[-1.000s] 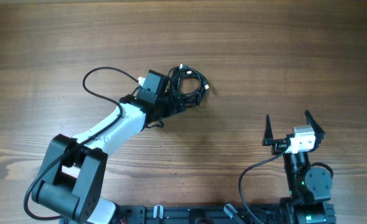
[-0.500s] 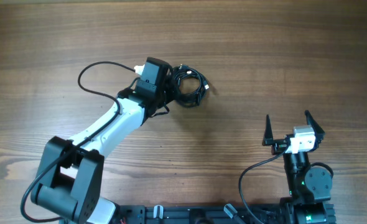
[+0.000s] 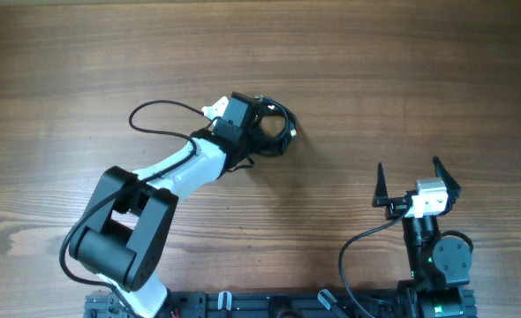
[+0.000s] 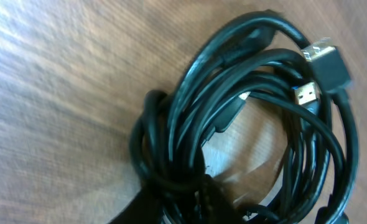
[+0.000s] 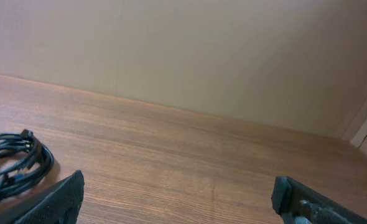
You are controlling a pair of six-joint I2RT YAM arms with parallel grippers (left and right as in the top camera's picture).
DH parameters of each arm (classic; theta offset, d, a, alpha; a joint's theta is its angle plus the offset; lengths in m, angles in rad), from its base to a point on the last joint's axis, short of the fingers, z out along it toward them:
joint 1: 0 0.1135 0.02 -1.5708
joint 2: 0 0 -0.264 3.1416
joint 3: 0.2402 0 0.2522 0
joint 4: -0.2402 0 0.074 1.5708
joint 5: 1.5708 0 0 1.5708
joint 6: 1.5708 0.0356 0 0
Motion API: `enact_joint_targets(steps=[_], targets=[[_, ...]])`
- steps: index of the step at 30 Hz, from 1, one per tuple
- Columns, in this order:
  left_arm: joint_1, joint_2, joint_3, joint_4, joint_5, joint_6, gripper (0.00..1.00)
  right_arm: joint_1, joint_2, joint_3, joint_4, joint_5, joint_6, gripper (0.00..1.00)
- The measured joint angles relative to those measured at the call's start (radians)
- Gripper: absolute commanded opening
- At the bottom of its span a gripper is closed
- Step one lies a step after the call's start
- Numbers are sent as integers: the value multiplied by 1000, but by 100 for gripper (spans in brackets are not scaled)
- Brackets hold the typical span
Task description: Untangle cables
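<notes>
Cables [image 3: 276,125] lie mid-table in one tangled black coil, silver plug tips showing. Nearest the front edge of the wooden table [image 3: 375,71], the right gripper [image 3: 408,165] stands with its jaws wide apart, well away from the coil. Farther back, the left gripper [image 3: 254,132] is clamped on the coil's left side, the strands bunched where pinched.

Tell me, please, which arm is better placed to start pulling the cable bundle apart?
Left. The left gripper sits at the cables, apparently pinching strands at the bundle's edge. The right gripper stands open, well away from them.
</notes>
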Motion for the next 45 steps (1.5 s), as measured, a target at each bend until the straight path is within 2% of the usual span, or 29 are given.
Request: enact_joint_targets(steps=[1,7,10,14,18,19,20,22,24,26,29,35,38,42,45], targets=[[0,0,1,-10,13,2,4,0,0,0,0,0,0,100],[19,-19,17,-163,96,122,4,0,0,0,0,0,0,100],[35,-48,16,-253,163,227,7,0,0,0,0,0,0,100],[39,-100,14,-315,205,340,16,0,0,0,0,0,0,100],[51,-119,14,-317,214,378,15,0,0,0,0,0,0,100],[51,-119,14,-317,215,381,19,0,0,0,0,0,0,100],[51,-119,14,-317,215,385,32,0,0,0,0,0,0,100],[51,-119,14,-319,215,398,42,0,0,0,0,0,0,100],[51,-119,14,-325,211,400,45,0,0,0,0,0,0,100],[51,-119,14,-320,207,402,56,0,0,0,0,0,0,100],[51,-119,14,-319,198,407,64,0,0,0,0,0,0,100],[51,-119,13,-295,182,412,63,0,0,0,0,0,0,100],[50,-119,13,-245,157,414,53,0,0,0,0,0,0,100],[50,-120,9,-93,81,415,43,0,0,0,0,0,0,100],[50,-120,9,-76,40,415,34,0,0,0,0,0,0,100]])
